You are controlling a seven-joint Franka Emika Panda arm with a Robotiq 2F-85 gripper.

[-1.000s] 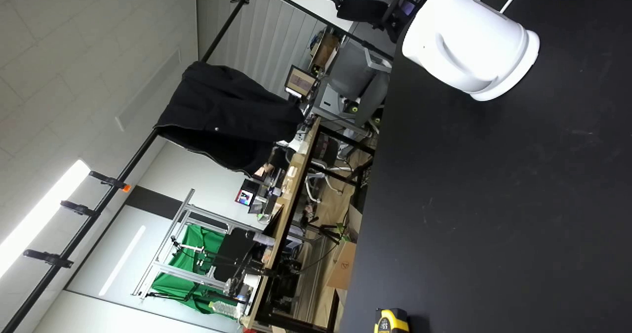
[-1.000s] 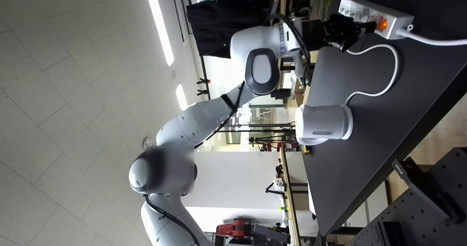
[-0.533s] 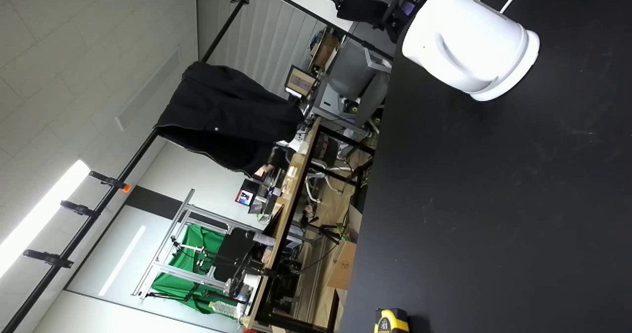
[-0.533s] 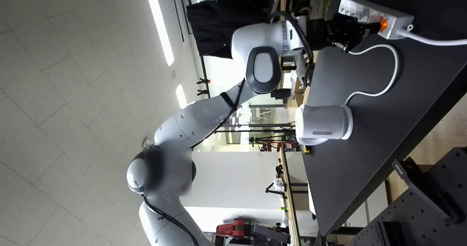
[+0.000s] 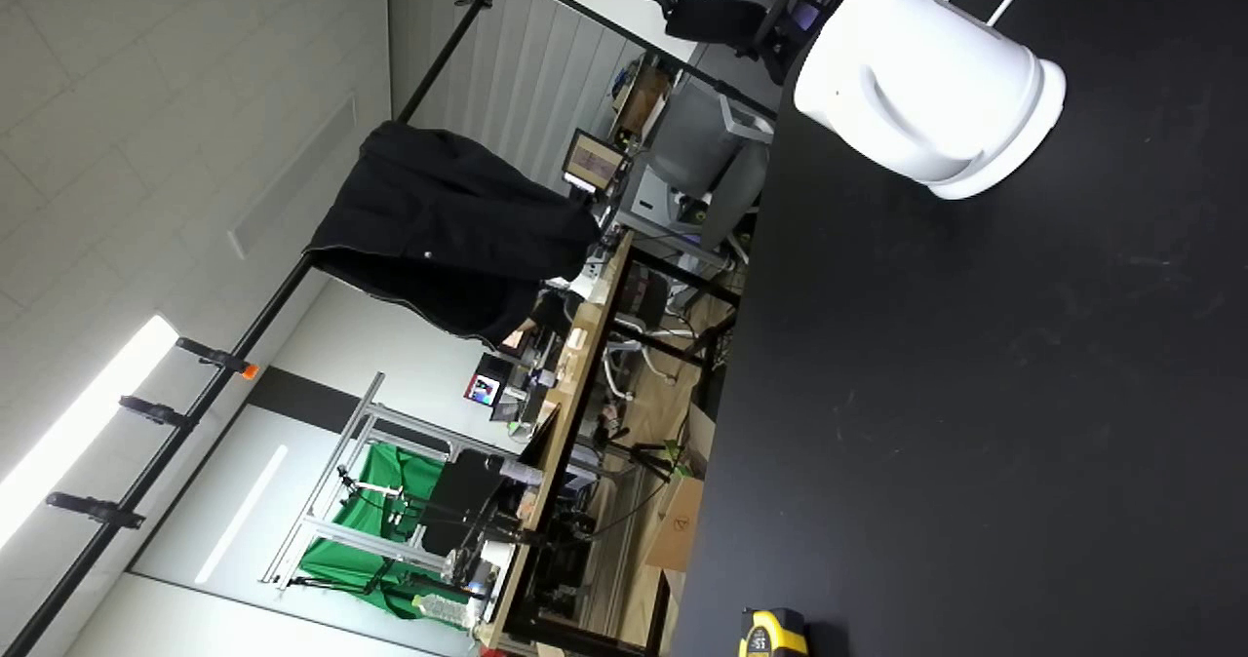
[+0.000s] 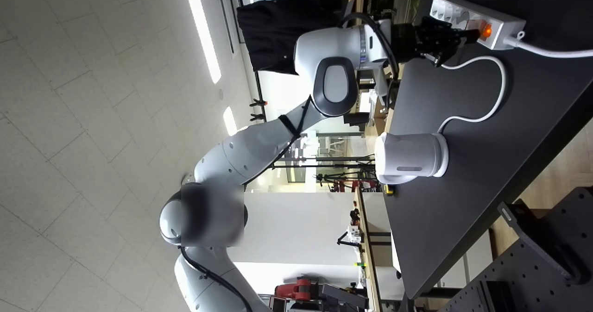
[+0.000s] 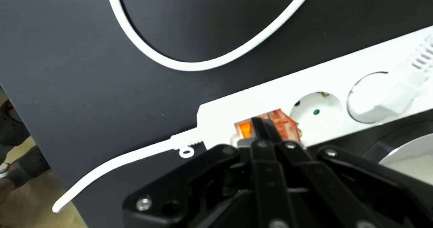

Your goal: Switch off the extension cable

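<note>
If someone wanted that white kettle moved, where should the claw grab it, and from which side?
Probably by its handle, coming from the side facing away from the extension cable. The white kettle is broad and round and stands upright, while the handle juts out on that side. The claw would have to open first.

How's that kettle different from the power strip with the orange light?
The kettle is rounded and stands upright; the power strip is long, boxy and lies flat. The power strip glows orange at its switch; no light shows on the kettle. Both are white and rest on the dark table.
</note>
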